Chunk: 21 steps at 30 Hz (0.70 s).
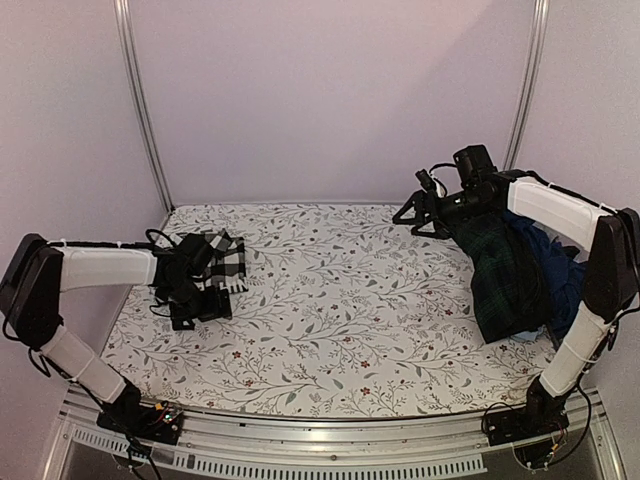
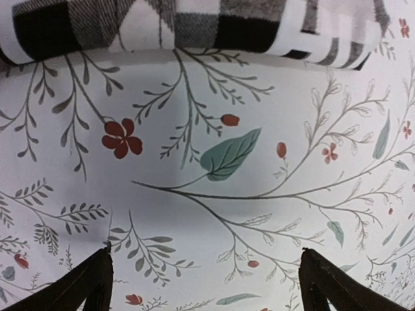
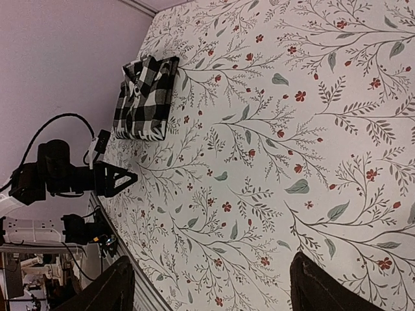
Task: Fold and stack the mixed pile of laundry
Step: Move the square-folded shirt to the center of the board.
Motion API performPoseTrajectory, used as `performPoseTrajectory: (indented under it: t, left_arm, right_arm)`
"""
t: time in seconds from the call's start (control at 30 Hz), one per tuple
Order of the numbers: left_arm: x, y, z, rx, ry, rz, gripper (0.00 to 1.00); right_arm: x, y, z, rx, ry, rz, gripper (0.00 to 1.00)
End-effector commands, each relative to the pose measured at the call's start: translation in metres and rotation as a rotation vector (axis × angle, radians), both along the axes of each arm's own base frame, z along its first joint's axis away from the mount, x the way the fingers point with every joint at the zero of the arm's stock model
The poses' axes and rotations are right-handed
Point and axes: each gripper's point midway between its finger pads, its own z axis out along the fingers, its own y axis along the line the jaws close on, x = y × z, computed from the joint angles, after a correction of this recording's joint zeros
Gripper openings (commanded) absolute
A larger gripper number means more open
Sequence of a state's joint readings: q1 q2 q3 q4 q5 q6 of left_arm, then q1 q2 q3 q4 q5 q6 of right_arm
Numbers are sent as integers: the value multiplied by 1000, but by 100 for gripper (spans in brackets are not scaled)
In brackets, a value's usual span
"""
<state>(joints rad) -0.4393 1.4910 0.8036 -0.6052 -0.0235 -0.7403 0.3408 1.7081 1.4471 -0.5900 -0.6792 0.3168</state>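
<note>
A folded black-and-white checked shirt (image 1: 222,258) (image 2: 194,23) (image 3: 146,97) lies at the table's far left. My left gripper (image 1: 198,305) (image 2: 207,288) hovers just in front of it, open and empty, and it also shows in the right wrist view (image 3: 115,180). At the right edge sits the mixed laundry pile (image 1: 525,285), with a dark green-navy plaid garment (image 1: 505,275) on top, a navy piece (image 1: 562,270) behind and light blue (image 1: 528,337) at its near end. My right gripper (image 1: 425,212) (image 3: 214,291) hangs open and empty above the table, left of the pile.
The floral-printed white covering (image 1: 340,300) (image 2: 214,194) (image 3: 292,129) spans the table between shirt and pile. Plain walls with two metal rails (image 1: 140,100) close the back. A metal frame edge (image 1: 330,455) runs along the front.
</note>
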Motion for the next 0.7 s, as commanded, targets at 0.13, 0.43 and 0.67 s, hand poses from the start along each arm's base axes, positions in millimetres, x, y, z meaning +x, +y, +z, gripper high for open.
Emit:
performPoseTrajectory:
  t: [0.13, 0.43, 0.67]
  left_arm:
    - [29, 26, -41, 141, 48, 107, 100]
    - [100, 60, -53, 207, 8, -42, 100]
    - [162, 80, -46, 259, -45, -187, 99]
  right_arm:
    - [2, 0, 10, 20, -37, 15, 81]
    - [9, -17, 14, 1, -50, -43, 82]
    - [12, -21, 11, -1, -35, -74, 82]
